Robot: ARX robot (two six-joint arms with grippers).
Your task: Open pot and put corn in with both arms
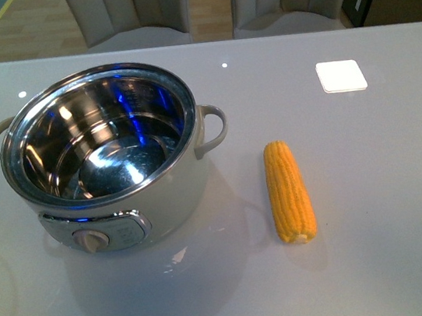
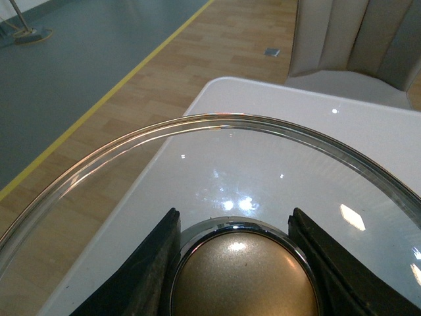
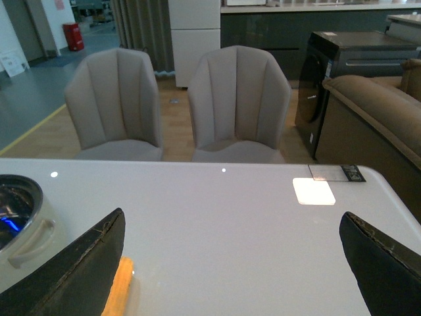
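Note:
The cream-white pot [image 1: 109,160] stands open on the left of the white table, its steel inside empty; its dial faces me. The corn [image 1: 289,191] lies on the table right of the pot, pale end toward me. Neither arm shows in the front view. In the left wrist view my left gripper [image 2: 240,263] is shut on the bronze-coloured knob [image 2: 243,276] of the glass lid [image 2: 217,125], held over the table's left edge. In the right wrist view my right gripper [image 3: 233,263] is open and empty above the table, with the corn [image 3: 118,289] beside its finger and the pot [image 3: 20,217] at the edge.
A white square of reflected light lies at the table's far right. Two grey chairs [image 3: 177,105] stand behind the far edge. The lid's rim edge shows faintly at the front view's lower left [image 1: 5,313]. A brown sofa [image 3: 375,112] stands beyond the right corner.

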